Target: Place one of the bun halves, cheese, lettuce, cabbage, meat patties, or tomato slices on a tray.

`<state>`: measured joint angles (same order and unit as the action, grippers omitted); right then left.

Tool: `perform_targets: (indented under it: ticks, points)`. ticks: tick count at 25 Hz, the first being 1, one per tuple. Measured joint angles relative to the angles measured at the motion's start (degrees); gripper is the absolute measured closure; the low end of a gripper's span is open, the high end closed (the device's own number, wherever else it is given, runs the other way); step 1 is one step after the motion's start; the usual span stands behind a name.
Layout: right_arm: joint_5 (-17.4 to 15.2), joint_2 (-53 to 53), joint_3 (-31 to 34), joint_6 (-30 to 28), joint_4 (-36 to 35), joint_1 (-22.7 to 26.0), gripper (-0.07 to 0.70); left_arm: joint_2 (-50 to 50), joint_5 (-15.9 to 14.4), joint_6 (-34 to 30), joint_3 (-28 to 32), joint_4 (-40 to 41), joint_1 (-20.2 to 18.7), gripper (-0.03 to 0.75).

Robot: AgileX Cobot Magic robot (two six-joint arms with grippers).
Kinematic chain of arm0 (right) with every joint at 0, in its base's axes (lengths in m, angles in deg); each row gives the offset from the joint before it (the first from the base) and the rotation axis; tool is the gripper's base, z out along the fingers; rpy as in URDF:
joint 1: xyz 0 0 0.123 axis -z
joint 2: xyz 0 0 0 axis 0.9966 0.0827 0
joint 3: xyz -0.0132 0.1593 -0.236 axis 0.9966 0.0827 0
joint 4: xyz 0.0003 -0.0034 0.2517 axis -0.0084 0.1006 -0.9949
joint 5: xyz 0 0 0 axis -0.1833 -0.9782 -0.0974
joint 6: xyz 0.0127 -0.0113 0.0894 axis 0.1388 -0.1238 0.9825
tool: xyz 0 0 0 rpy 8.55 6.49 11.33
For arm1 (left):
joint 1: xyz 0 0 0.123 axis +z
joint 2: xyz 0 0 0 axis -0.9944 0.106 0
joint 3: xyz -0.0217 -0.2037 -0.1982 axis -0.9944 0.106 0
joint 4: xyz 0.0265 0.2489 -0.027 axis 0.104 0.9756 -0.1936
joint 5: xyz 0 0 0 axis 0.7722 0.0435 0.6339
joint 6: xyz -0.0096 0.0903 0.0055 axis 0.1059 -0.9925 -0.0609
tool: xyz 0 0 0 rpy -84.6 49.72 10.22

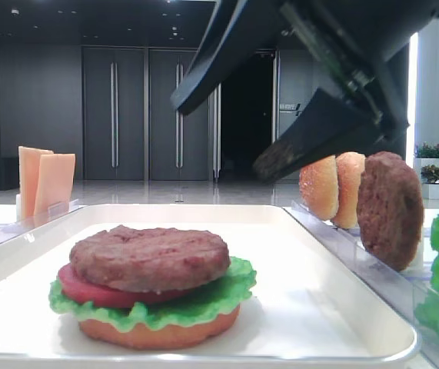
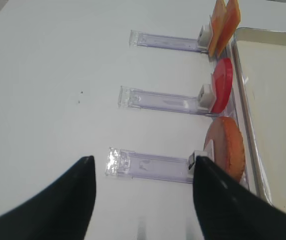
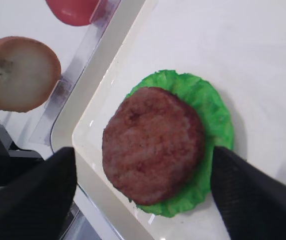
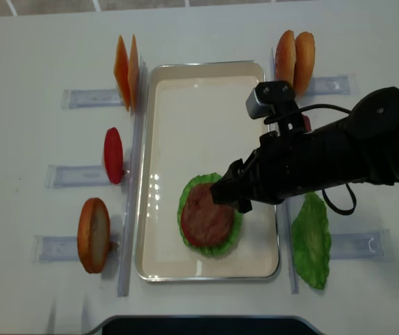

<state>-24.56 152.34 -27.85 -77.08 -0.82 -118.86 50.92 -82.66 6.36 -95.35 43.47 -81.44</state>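
Right gripper (image 3: 143, 195), jaws spread wide and empty, directly above meat patty (image 3: 153, 145) resting on lettuce (image 3: 218, 117) in tray (image 3: 102, 105).

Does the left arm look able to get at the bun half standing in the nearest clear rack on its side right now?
Probably yes. The left gripper is open and low over the bare table, with the bun half standing just ahead at the rack's end, and nothing lies between them.

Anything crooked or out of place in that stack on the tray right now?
Nothing stands out. The meat patty lies flat on the tomato slice, lettuce and bun half, inside the tray. The right hand is open above it.
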Motion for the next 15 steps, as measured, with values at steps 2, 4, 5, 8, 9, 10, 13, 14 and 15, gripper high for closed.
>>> perform_targets:
  ticks: [2, 4, 5, 8, 9, 10, 13, 14, 15]
  points:
    - [0.28, -1.85, 0.0, 2.74, 3.46, 0.8, 0.079, 0.0, 0.0, 0.0, 0.0, 0.0, 0.0, 0.244]
    - [0.22, -4.13, 0.0, 6.35, 7.94, 1.75, 0.079, 0.0, 0.0, 0.0, 0.0, 0.0, 0.0, 0.244]
    - [0.13, -5.39, 0.0, 8.69, 10.83, 2.31, 0.079, 0.0, 0.0, 0.0, 0.0, 0.0, 0.0, 0.244]
    - [-0.7, -9.03, 0.0, 16.25, 19.87, 4.07, 0.079, 0.0, 0.0, 0.0, 0.0, 0.0, 0.0, 0.244]
    - [-1.04, -10.05, 0.0, 19.01, 23.25, 4.86, 0.079, 0.0, 0.0, 0.0, 0.0, 0.0, 0.0, 0.244]
    - [-1.55, -11.19, 0.0, 21.17, 26.55, 5.72, 0.079, 0.0, 0.0, 0.0, 0.0, 0.0, 0.0, 0.244]
    - [-4.01, -14.06, 0.0, 27.93, 35.6, 8.99, 0.079, 0.0, 0.0, 0.0, 0.0, 0.0, 0.0, 0.244]
    - [-5.31, -14.96, 0.0, 29.32, 38.31, 10.5, 0.079, 0.0, 0.0, 0.0, 0.0, 0.0, 0.0, 0.244]
    - [-6.48, -15.76, 0.0, 30.76, 40.34, 11.89, 0.078, 0.0, 0.0, 0.0, 0.0, 0.0, 0.0, 0.244]
